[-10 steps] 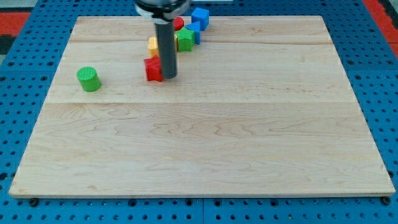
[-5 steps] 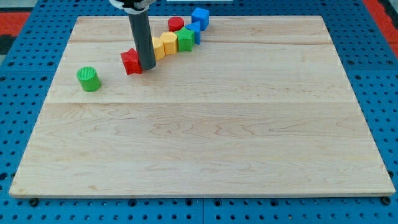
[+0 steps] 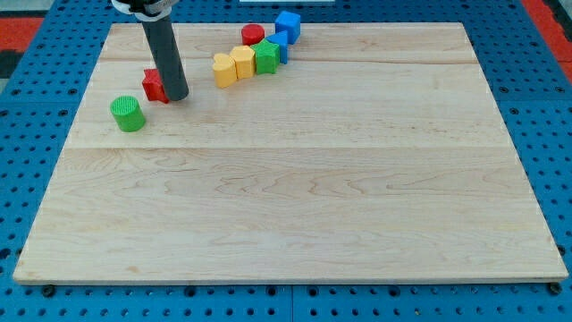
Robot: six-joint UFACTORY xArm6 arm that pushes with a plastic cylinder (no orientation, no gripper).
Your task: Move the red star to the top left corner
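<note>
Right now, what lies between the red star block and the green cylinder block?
In the camera view, only bare wooden board lies between the red star block and the green cylinder block. My tip sits against the star's right side, away from that gap.

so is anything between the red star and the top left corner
Nothing visible. My tip sits against the red star on its right side, and the board toward the top left corner is bare. The green cylinder lies below-left of the star, off that line.

Pale wood-grain desk (image 3: 295, 197) carries red star (image 3: 155, 86), green cylinder (image 3: 128, 114), yellow (image 3: 223, 69), green (image 3: 265, 57), blue (image 3: 287, 24) blocks; dark rod (image 3: 164, 54).
</note>
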